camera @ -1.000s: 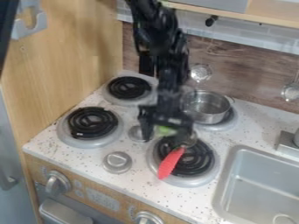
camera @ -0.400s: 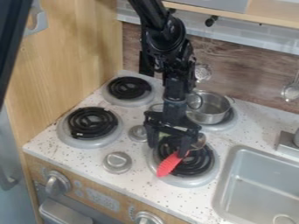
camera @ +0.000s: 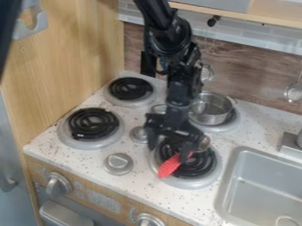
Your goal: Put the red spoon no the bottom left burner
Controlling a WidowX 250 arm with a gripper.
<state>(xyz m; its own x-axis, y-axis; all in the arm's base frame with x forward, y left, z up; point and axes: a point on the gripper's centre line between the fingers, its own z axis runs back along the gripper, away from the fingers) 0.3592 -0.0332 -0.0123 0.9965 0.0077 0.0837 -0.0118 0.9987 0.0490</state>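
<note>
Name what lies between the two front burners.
In the camera view, a silver knob and, farther back, a second knob lie between the front-left burner and front-right burner.

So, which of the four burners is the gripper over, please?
The front right burner, beside the sink; it alone has the red spoon over it.

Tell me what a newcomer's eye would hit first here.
First, the red spoon, bright against the dark bottom right burner. Then the black arm, coming in from the top edge, its claw over that burner. Behind, the shiny pot on the top right burner.
</note>
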